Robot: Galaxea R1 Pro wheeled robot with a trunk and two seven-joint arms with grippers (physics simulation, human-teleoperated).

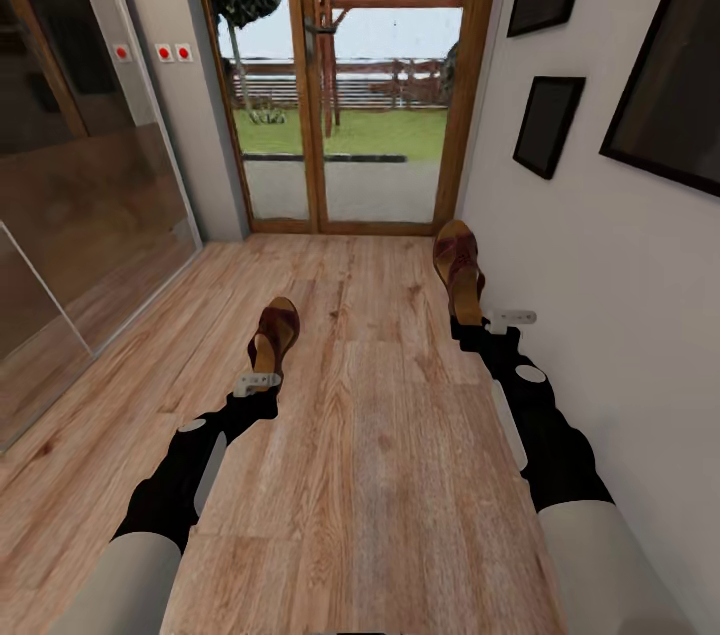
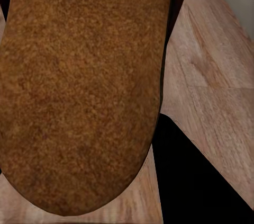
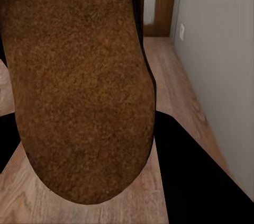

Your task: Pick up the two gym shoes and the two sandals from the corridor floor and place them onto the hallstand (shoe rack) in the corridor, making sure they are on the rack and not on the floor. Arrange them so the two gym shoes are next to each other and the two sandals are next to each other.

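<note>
Both grippers carry sandals above the corridor floor (image 1: 380, 435). Left gripper (image 1: 258, 385) clamps one sandal (image 1: 273, 335) by its heel, toe pointing ahead. Right gripper (image 1: 480, 323) grips the other sandal (image 1: 459, 267) likewise, close beside the white wall (image 1: 600, 295).

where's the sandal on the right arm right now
In the head view the sandal sits at the tip of the right gripper, raised beside the white wall, near the glass door.
</note>
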